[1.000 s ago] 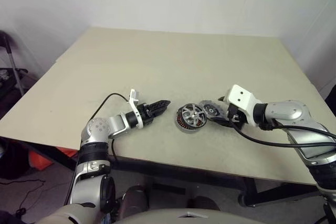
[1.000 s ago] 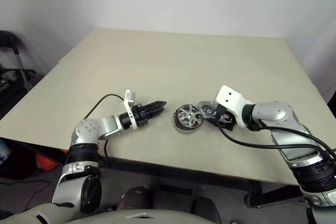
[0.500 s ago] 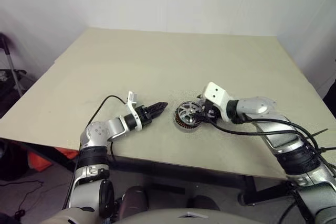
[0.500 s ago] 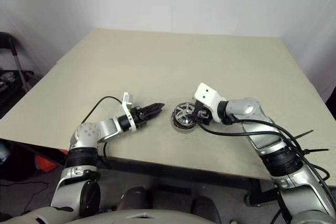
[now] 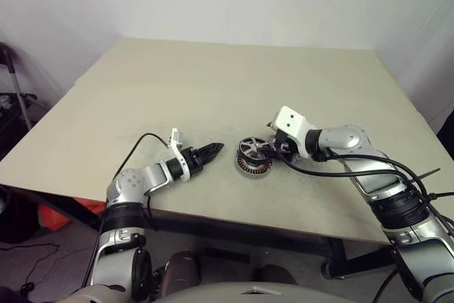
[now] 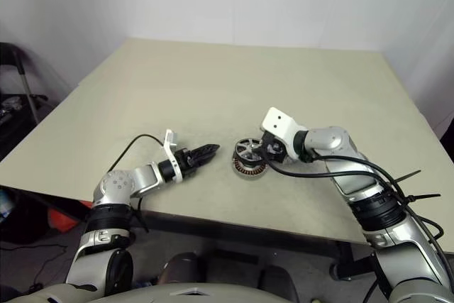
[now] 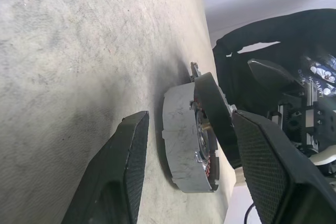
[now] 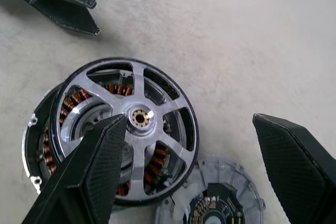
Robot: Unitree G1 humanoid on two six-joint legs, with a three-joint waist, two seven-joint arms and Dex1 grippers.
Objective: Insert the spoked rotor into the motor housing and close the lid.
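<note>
Seating rotor was step in hand: spoked rotor (image 8: 128, 129) sat skewed on motor housing (image 7: 181, 140) near table's (image 5: 213, 83) front edge. Right gripper (image 8: 184, 166) hung above, jaws apart, empty. Left gripper (image 7: 184, 182) gaped beside housing. Lid (image 8: 218, 200) lay adjacent. Next: press rotor flush.

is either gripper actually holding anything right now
No. Both the left gripper and right gripper are open and empty; the spoked rotor sits on the motor housing, ungripped.
</note>
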